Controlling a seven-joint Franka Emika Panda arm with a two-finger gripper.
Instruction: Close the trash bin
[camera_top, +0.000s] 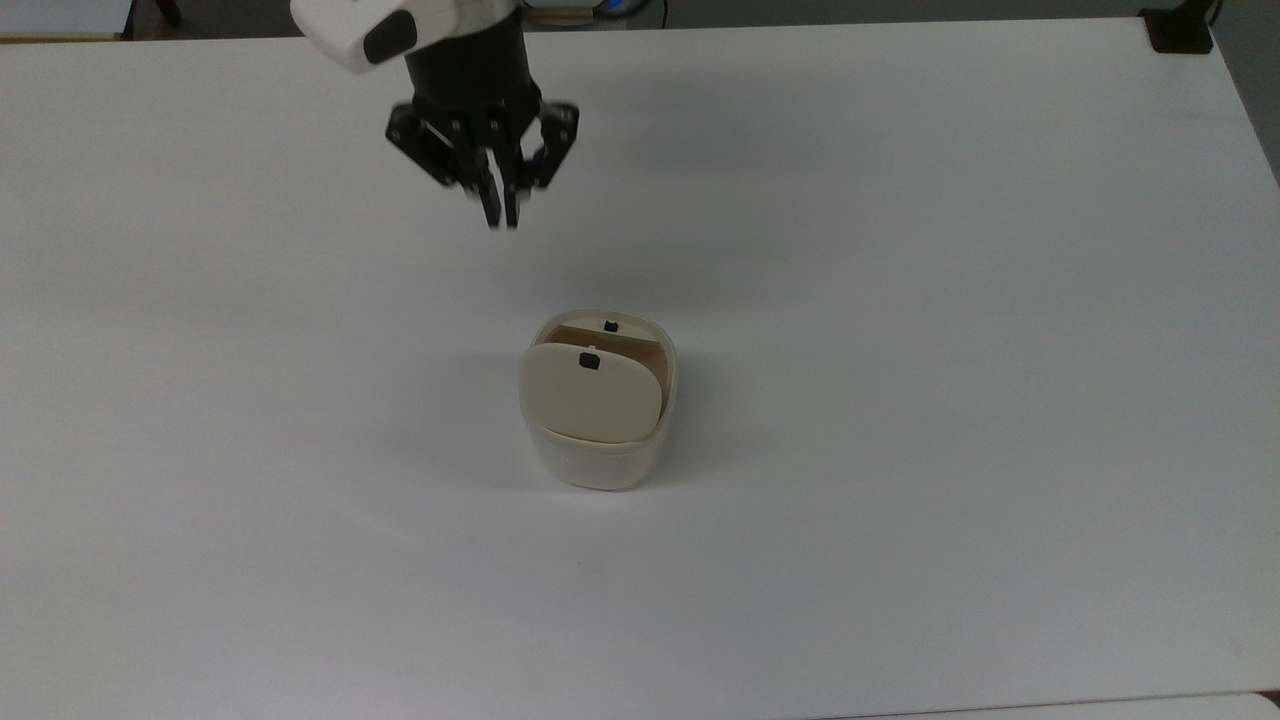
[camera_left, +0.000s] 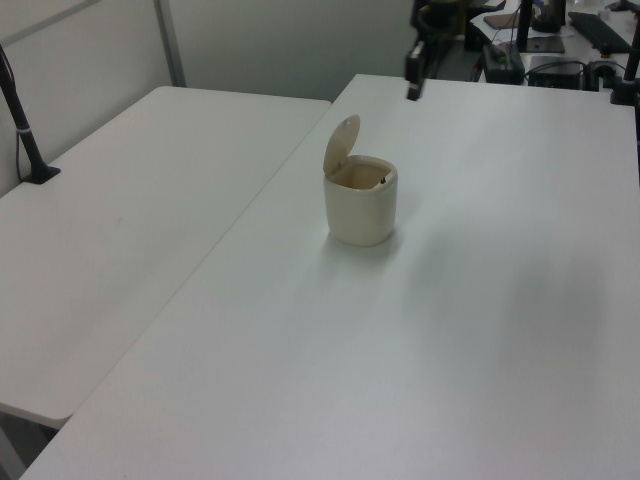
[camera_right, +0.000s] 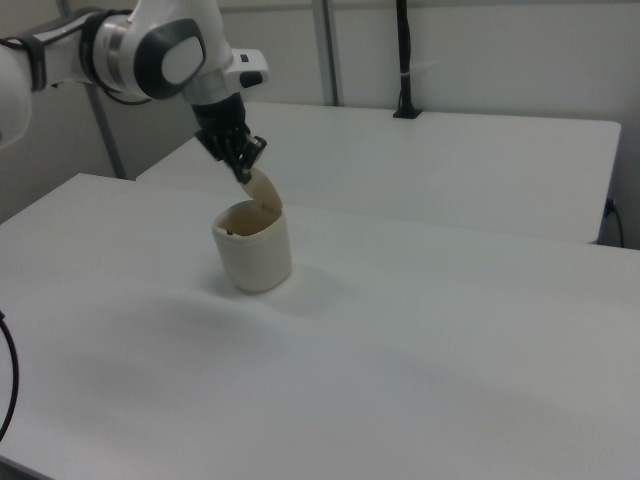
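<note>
The trash bin (camera_top: 600, 455) is a small cream-white tub standing near the middle of the white table (camera_top: 900, 300). Its beige lid (camera_top: 590, 395) is hinged up and stands open, with a black latch near its top edge and the brownish interior showing behind it. In the left view the trash bin (camera_left: 361, 205) has its lid (camera_left: 342, 145) tilted up on the left view's left side. My gripper (camera_top: 500, 215) hangs above the table beyond the bin, shut with nothing in it. In the right view the gripper (camera_right: 243, 172) hovers just above the raised lid (camera_right: 262, 190).
A second white table (camera_left: 130, 230) adjoins on the left view's left, with a black post (camera_left: 20, 110) clamped at its edge. A black clamp (camera_top: 1180, 30) sits at the table's far right corner in the top view. Desk clutter lies beyond the far edge.
</note>
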